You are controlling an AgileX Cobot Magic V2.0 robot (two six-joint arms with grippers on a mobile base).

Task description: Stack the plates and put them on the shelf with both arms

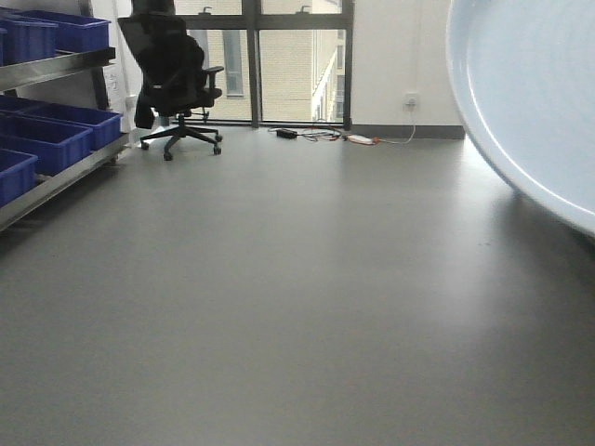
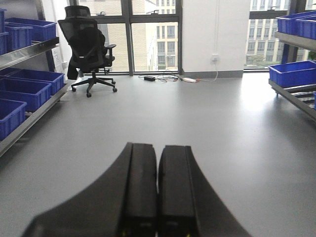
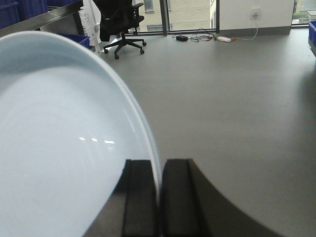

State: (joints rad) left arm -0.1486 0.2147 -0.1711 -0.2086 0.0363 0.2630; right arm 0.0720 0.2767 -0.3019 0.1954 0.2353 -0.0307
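Observation:
A pale bluish-white plate (image 3: pixel 59 148) fills the left of the right wrist view, held up on edge above the floor. My right gripper (image 3: pixel 159 165) is shut on its rim, the thin edge pinched between the two black fingers. The same plate (image 1: pixel 530 102) bulges into the upper right of the front view. My left gripper (image 2: pixel 158 150) is shut with nothing between its fingers, hanging over bare grey floor. The steel shelf (image 1: pixel 65 65) with blue crates runs along the left wall; another shelf (image 2: pixel 296 94) stands on the right in the left wrist view.
A black office chair (image 1: pixel 175 79) stands by the window at the back left. A power strip and cables (image 1: pixel 330 136) lie on the floor under the window. Blue crates (image 1: pixel 51 139) sit on the left rack's tiers. Grey floor (image 1: pixel 297 307) spreads between the racks.

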